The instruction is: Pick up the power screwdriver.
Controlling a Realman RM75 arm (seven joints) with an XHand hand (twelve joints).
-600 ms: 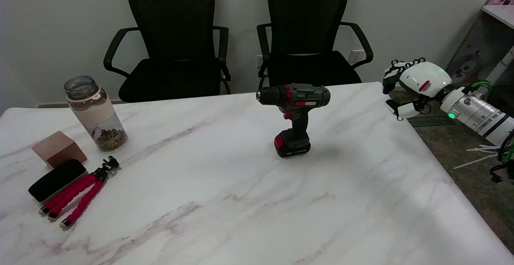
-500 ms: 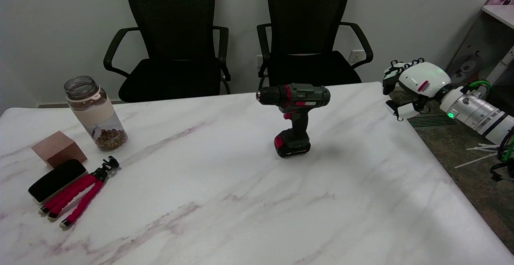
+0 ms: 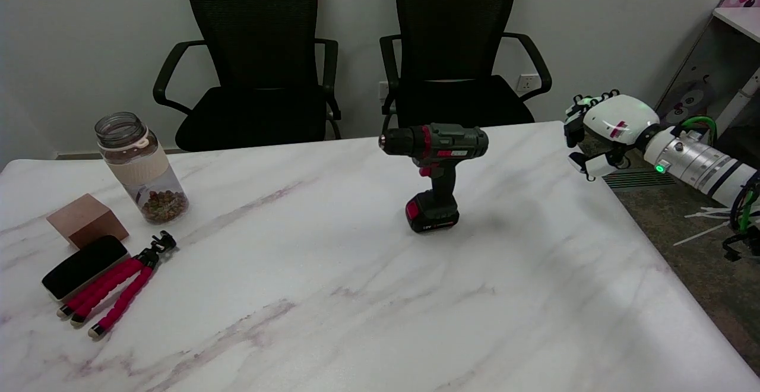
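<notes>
The power screwdriver point(image 3: 436, 173) stands upright on its battery base at the marble-patterned table's point(image 3: 356, 297) middle, chuck pointing left. Expect a rigid, bottom-heavy tool; you take it around the narrow grip below the body. Your right hand point(image 3: 599, 133) hovers at the table's far right edge, holding nothing, fingers apart. Two black office chairs point(image 3: 451, 41) stand behind.

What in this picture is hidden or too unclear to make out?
All in the head view:
- Right hand: seen from its back, so its own shell hides the palm; the fingers' spread is unclear.
- Power screwdriver: label text on its base is too small to read.
- Jar: its brown contents are too small to identify.
- Right arm: cut off by the right edge.
</notes>
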